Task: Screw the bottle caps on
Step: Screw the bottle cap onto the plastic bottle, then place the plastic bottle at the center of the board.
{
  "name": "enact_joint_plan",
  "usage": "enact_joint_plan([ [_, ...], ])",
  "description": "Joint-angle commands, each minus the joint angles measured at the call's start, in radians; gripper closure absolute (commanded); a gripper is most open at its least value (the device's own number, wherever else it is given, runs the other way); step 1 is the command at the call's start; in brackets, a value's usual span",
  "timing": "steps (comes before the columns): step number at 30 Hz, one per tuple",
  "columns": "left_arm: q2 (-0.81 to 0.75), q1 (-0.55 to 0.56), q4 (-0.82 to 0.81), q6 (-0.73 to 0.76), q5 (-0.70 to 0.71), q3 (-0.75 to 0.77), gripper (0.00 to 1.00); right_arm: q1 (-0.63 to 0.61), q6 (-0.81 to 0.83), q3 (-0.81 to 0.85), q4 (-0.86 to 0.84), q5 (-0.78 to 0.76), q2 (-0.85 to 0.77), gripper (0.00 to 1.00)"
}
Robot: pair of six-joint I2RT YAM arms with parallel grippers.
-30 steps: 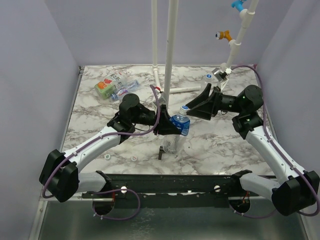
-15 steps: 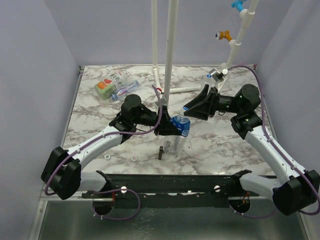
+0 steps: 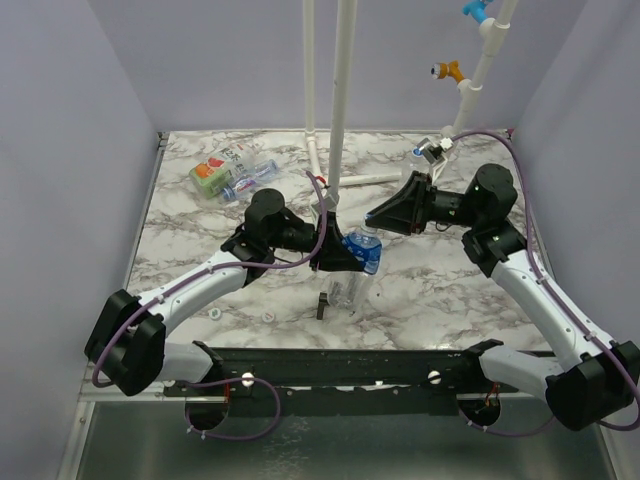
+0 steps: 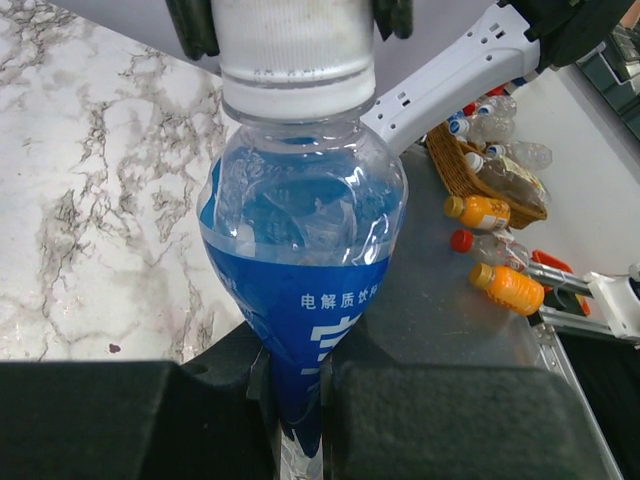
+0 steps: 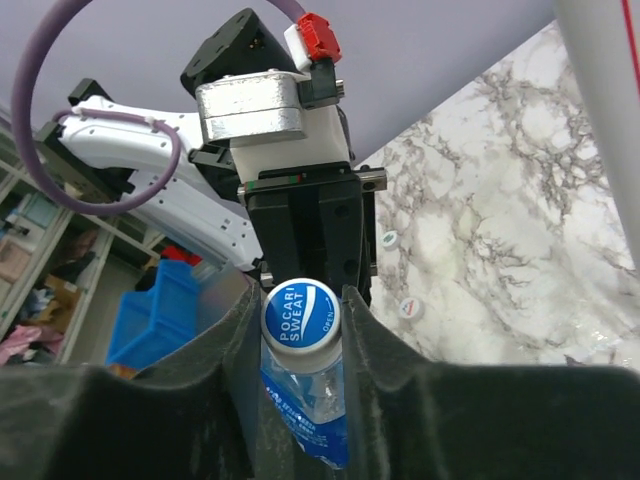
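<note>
The left gripper (image 3: 335, 255) clamps the blue-labelled bottle (image 4: 300, 300) by its body, jaws pinching the soft wall into a narrow wedge and holding it above the marble table (image 3: 190, 255). The right gripper (image 3: 372, 217) meets it from the other end, jaws closed on the white cap (image 5: 300, 315), which sits on the bottle's neck.

The largest risk is probably the bottle itself. Its crushed, thin wall gives a poor hold, so turning the cap could spin or bend the whole bottle instead of tightening the thread. If the 2 grippers are not in line, the cap may also cross-thread or slip between the fingers.

Just behind the held bottle stands a tall white pipe (image 3: 340, 110), close enough to crowd the right wrist as it turns. Directly below the held bottle lies a black tool (image 3: 322, 305). The spare bottles (image 3: 235, 178) lie well away to its far left, and 2 loose caps (image 3: 215, 313) to its near left.
</note>
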State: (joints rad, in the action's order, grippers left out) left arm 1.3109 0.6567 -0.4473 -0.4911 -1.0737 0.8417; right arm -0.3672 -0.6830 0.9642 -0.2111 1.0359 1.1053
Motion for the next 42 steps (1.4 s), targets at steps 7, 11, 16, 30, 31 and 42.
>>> enact_joint_plan([
  [7,-0.021,0.011,0.161,0.090,0.474,0.015,1.00,-0.008,0.124,0.109,0.359,-0.227,-0.043,0.97],
  [11,-0.061,0.122,0.289,0.189,0.938,0.044,1.00,-0.016,0.137,0.157,0.579,-0.444,-0.043,0.99],
  [16,-0.034,0.269,0.346,0.295,1.296,0.125,1.00,-0.031,0.106,0.184,0.721,-0.640,-0.057,0.99],
  [30,0.058,0.353,0.382,0.430,1.252,0.198,1.00,-0.099,0.122,0.277,0.842,-0.939,-0.116,0.40],
  [31,0.042,0.344,0.385,0.456,1.188,0.178,1.00,-0.099,0.132,0.286,0.849,-0.937,-0.120,0.32],
  [42,-0.071,0.328,0.302,0.687,0.941,0.031,1.00,-0.101,0.208,0.361,0.906,-0.702,-0.054,0.36],
])
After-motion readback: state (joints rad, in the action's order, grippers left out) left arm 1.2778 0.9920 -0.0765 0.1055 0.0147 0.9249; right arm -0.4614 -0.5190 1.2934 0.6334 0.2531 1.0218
